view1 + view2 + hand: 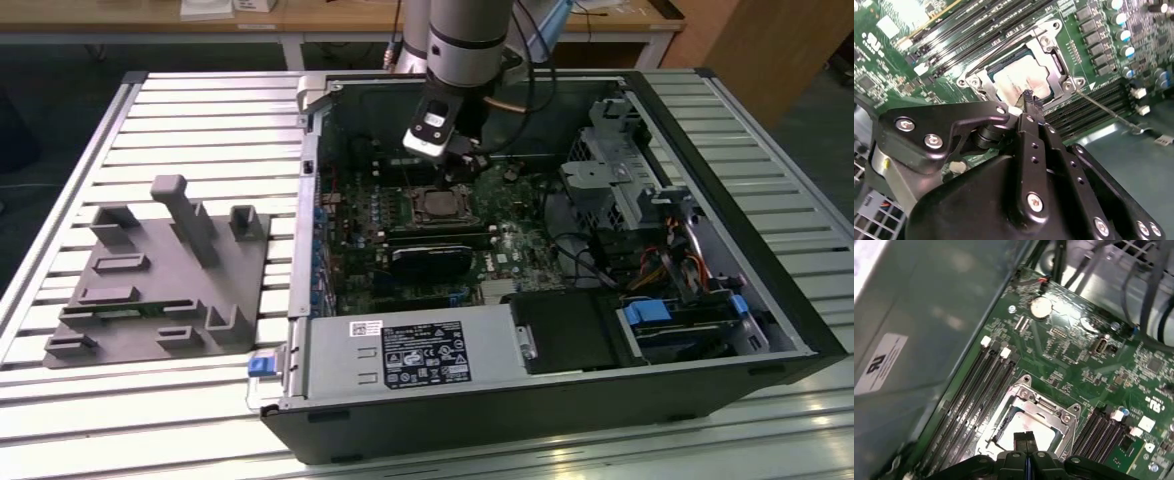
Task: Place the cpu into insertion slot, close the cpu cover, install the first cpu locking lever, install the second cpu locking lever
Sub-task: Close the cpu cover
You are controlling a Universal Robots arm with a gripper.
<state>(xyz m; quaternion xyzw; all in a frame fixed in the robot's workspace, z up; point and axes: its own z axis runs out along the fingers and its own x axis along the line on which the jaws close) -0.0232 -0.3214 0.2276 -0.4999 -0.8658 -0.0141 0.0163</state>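
Note:
The cpu (1021,77) lies in the insertion slot (438,205), its dull silver top showing through the window of the cpu cover (1054,60). The cover lies flat over it, as the first wrist view confirms for the cpu cover (1046,407). My gripper (1030,97) is shut with nothing between its fingers, its tips just above the socket's edge; it appears as gripper (1025,437) and gripper (458,170) in the other views. A thin locking lever (1106,110) sticks out from a socket corner, raised off the board across the memory slots.
The open computer case (747,250) holds a power supply (414,355), a drive cage (621,170) and loose cables (667,265). Long memory slots (979,390) run beside the socket. A grey fixture plate (154,280) sits on the slatted table at the exterior view's left.

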